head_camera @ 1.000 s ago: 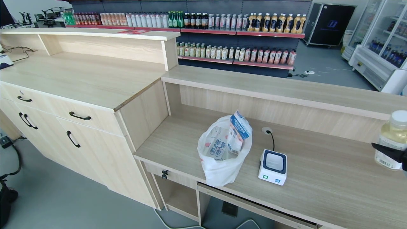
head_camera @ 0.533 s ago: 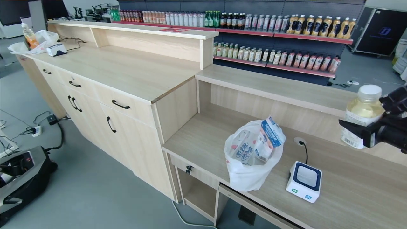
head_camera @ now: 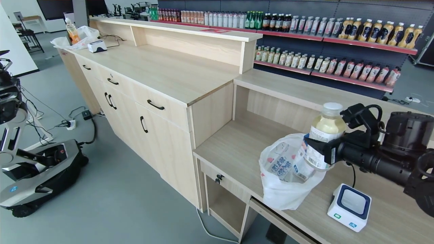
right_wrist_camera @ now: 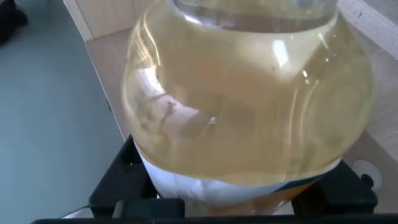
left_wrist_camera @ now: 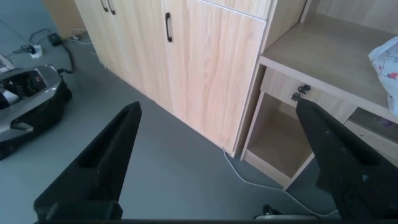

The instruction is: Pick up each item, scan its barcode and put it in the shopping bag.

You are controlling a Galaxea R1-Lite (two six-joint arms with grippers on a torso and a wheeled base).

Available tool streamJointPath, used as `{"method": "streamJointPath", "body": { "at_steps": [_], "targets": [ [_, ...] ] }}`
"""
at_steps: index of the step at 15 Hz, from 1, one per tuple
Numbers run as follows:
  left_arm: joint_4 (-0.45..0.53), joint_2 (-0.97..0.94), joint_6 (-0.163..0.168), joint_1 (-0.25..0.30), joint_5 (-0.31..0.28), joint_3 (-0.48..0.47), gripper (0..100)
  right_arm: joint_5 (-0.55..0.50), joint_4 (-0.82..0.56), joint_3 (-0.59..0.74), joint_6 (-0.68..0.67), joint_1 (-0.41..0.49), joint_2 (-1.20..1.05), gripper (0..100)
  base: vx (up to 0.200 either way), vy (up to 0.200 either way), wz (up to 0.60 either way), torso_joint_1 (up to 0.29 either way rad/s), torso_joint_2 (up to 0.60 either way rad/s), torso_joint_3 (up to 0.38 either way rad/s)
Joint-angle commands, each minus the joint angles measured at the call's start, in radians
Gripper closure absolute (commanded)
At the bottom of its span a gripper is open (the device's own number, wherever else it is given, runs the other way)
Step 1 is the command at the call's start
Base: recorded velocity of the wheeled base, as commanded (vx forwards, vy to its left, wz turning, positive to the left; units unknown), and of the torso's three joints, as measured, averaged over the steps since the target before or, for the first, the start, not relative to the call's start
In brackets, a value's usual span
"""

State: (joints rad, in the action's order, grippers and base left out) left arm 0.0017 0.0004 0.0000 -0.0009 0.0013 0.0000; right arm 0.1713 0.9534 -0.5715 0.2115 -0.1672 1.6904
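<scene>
Right pincer (head_camera: 318,151) clenched on the bottle (head_camera: 326,130). We see it gripped at the label, upright, white cap on top and pale yellow drink inside. The bottle hangs in the air over the right side of the shopping bag (head_camera: 284,193), its base just above the bag's open rim. In the right wrist view the bottle (right_wrist_camera: 249,93) sits between the two black fingers (right_wrist_camera: 121,180), which press on its lower part from both sides.

The shopping bag is white plastic and stands open near the front edge of the lower surface (head_camera: 237,145), toward its left end. It holds cartons (head_camera: 280,162), at least two, leaning. A scanner (head_camera: 350,206) sits just right of the bag at the front edge, window facing up – its cable (head_camera: 353,174) runs toward the back.

Left pincer (left_wrist_camera: 217,107) is released, with its fingers (left_wrist_camera: 93,168) spread wide and nothing between them. It hangs over the grey floor (left_wrist_camera: 161,174) in front of the cupboard doors (left_wrist_camera: 205,56), well apart from the bag.

Behind the surface are shelves of bottles (head_camera: 305,27). At the far end of the higher surface we see another bag (head_camera: 83,34) and another scanner (head_camera: 96,46).
</scene>
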Motion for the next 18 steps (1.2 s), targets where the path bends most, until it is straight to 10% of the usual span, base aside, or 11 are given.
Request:
{"method": "streamJointPath", "body": {
  "at_steps": [1,18],
  "targets": [
    [0.000,0.000,0.000,0.001,0.000,0.000,0,0.036,0.051,0.009,-0.023,0.052,0.155,100,0.000,0.000,0.00,0.000,0.00,0.000],
    [0.000,0.000,0.000,0.001,0.000,0.000,0,0.093,0.354,-0.076,-0.023,0.048,0.586,100,0.000,0.000,0.00,0.000,0.00,0.000]
  ]
}}
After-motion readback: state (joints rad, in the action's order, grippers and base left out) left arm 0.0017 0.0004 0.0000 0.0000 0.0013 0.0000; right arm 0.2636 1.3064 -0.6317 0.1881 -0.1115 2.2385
